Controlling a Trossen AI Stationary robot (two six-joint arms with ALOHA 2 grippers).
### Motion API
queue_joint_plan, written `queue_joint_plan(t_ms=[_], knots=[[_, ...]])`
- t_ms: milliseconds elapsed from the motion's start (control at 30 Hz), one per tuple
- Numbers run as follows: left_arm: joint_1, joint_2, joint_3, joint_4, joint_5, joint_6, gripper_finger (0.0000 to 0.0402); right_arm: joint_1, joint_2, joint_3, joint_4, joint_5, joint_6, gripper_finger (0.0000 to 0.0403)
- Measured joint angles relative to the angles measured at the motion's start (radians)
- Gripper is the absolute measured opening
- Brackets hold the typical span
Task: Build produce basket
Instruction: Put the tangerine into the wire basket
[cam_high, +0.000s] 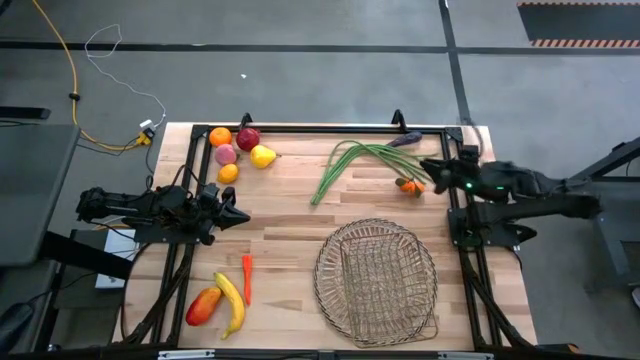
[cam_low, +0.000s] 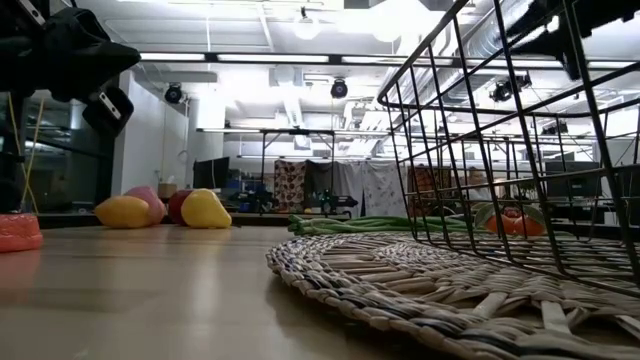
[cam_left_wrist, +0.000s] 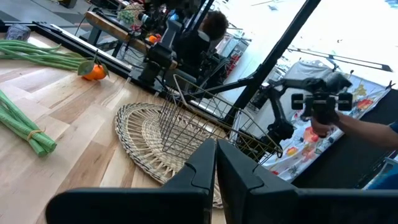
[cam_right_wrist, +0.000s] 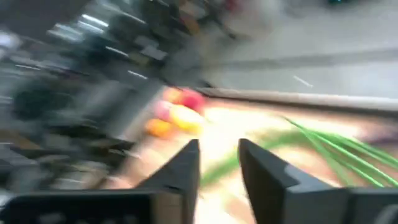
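A wire basket (cam_high: 377, 275) stands on a round woven mat (cam_high: 335, 300) at the table's near right. The produce lies loose on the table. Oranges, an apple, a peach and a pear (cam_high: 240, 152) lie at the far left. Green beans (cam_high: 350, 165), an eggplant (cam_high: 405, 139) and a small orange piece (cam_high: 408, 185) lie at the far right. A chilli (cam_high: 247, 278), a banana (cam_high: 233, 303) and a mango (cam_high: 204, 305) lie at the near left. My left gripper (cam_high: 238, 213) is shut and holds nothing at the left edge. My right gripper (cam_right_wrist: 219, 158) is raised near the beans' far end, its fingers apart and holding nothing.
A black frame rail (cam_high: 330, 129) runs along the table's far edge, and the arm stands rise at both sides. Bare wood (cam_high: 280, 225) lies between the fruit cluster, the beans and the basket. In the left wrist view a person's hand (cam_left_wrist: 323, 127) shows beyond the table.
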Motion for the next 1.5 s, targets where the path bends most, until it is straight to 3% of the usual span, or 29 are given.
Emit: queue_joint_plan(t_ms=[100, 233, 333, 500, 667, 1067, 1500], knots=[[0.000, 0.000, 0.000, 0.000, 0.000, 0.000, 0.0005, -0.042, 0.147, 0.109, -0.266, 0.009, 0.204, 0.0191], [0.000, 0.000, 0.000, 0.000, 0.000, 0.000, 0.0005, -0.150, 0.325, 0.194, -0.476, -0.119, 0.343, 0.0248], [0.000, 0.000, 0.000, 0.000, 0.000, 0.000, 0.0005, -0.254, 0.420, 0.207, -0.493, -0.262, 0.311, 0.0261], [0.000, 0.000, 0.000, 0.000, 0.000, 0.000, 0.0005, -0.431, 0.548, 0.207, -0.488, -0.469, 0.110, 0.0263], [0.000, 0.000, 0.000, 0.000, 0.000, 0.000, 0.0005, -0.557, 0.638, 0.207, -0.457, -0.502, -0.043, 0.0263], [0.000, 0.000, 0.000, 0.000, 0.000, 0.000, 0.0005, -0.730, 0.862, 0.207, -0.389, -0.640, -0.185, 0.0258], [0.000, 0.000, 0.000, 0.000, 0.000, 0.000, 0.0005, -0.792, 0.932, 0.207, -0.370, -0.639, -0.228, 0.0131]])
